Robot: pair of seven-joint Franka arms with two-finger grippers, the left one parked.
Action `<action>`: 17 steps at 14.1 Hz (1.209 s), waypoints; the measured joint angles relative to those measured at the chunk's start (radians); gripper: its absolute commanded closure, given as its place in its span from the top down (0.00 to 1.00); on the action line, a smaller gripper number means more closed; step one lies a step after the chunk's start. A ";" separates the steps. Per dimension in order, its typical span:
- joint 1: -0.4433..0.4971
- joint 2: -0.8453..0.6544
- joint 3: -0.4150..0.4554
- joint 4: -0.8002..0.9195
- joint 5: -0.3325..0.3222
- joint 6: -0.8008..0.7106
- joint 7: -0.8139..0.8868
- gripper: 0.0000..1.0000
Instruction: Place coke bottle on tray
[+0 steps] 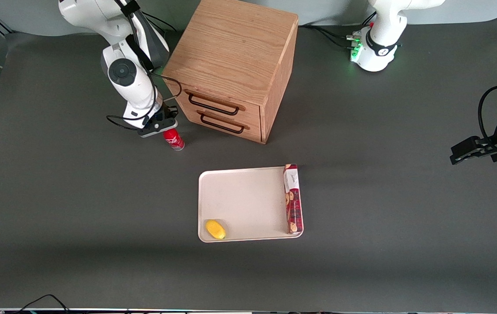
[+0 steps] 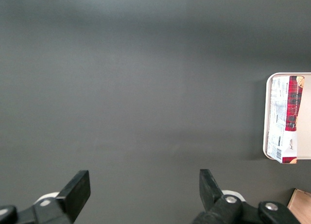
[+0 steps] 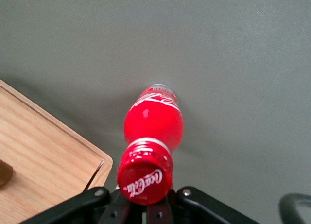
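Lemon: a small yellow lemon (image 1: 215, 229) lies in the tray corner nearest the front camera, at the working arm's end; it takes up little of the floor.
Tray: the cream-white tray (image 1: 243, 198) lies flat on the desk with its middle bare; that open stretch looks, in my judgement, like the natural spot to set the bottle down.
Biscuit box: a long red biscuit box (image 1: 292, 198) lies inside the tray along the rim at the parked arm's end, so the free room is between it and the lemon.
Coke bottle: the coke bottle (image 1: 173, 139) is well apart from the tray, farther from the front camera, just in front of the cabinet's drawers and toward the working arm's end; it is upright, and whether its silvery base rests on the desk I cannot tell.
Gripper: the gripper (image 3: 146, 197) sits at the bottle's red cap, jaws shut; a grip at the top probably suits so slim a bottle.
Cabinet: the oak two-drawer cabinet (image 1: 235, 65) stands beside the gripper, both drawers shut; a lift probably ought to clear its corner.
Desk: a dark grey matte desk (image 1: 383, 218); cables trail at its edges.
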 measured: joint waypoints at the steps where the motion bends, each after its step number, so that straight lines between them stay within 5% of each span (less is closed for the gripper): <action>1: 0.000 0.000 0.000 0.007 0.000 -0.002 0.000 1.00; 6: 0.000 -0.001 -0.038 0.166 0.000 -0.245 0.000 1.00; 12: -0.001 -0.018 -0.067 0.624 0.000 -0.756 -0.001 1.00; 17: 0.000 -0.034 -0.067 0.947 0.002 -1.012 -0.001 1.00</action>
